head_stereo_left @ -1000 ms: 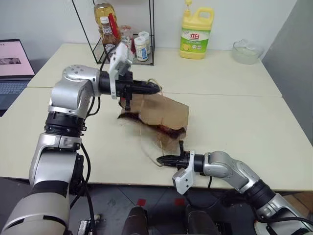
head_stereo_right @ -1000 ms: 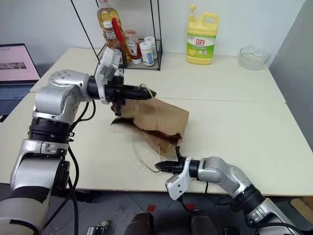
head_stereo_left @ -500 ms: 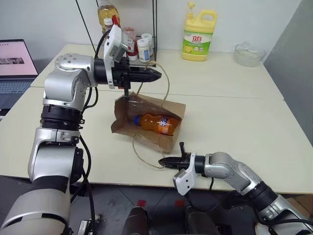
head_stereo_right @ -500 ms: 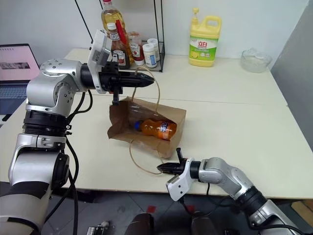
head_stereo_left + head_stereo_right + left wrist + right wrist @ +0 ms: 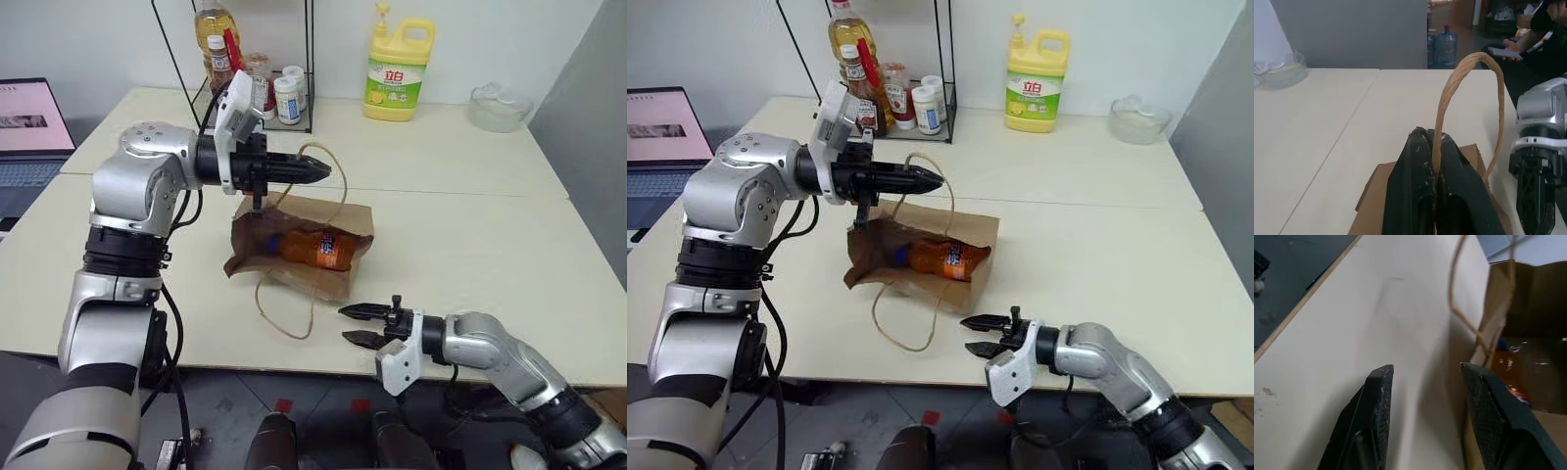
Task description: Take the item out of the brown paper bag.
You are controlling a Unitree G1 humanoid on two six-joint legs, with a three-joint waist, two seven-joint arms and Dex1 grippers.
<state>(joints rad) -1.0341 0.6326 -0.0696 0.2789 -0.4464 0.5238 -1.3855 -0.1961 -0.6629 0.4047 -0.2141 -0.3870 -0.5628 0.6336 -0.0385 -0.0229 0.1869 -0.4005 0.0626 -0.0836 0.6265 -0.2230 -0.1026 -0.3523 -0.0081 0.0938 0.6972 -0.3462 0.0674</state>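
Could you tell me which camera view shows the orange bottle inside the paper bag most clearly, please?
The right eye view: the orange bottle lies on its side in the bag's open mouth. The left eye view matches. The right wrist view catches part of it; in the left wrist view the closed left gripper blocks it.

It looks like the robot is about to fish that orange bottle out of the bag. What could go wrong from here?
The left hand lifts the brown paper bag by one thin cord handle only; the cord could slip or tear, and the mouth would sag shut.

The other handle sticks out loose from the bag's rim, near the open right hand, and could snag its fingers.

The orange bottle lies on its side in the bag and may roll away from a grip.
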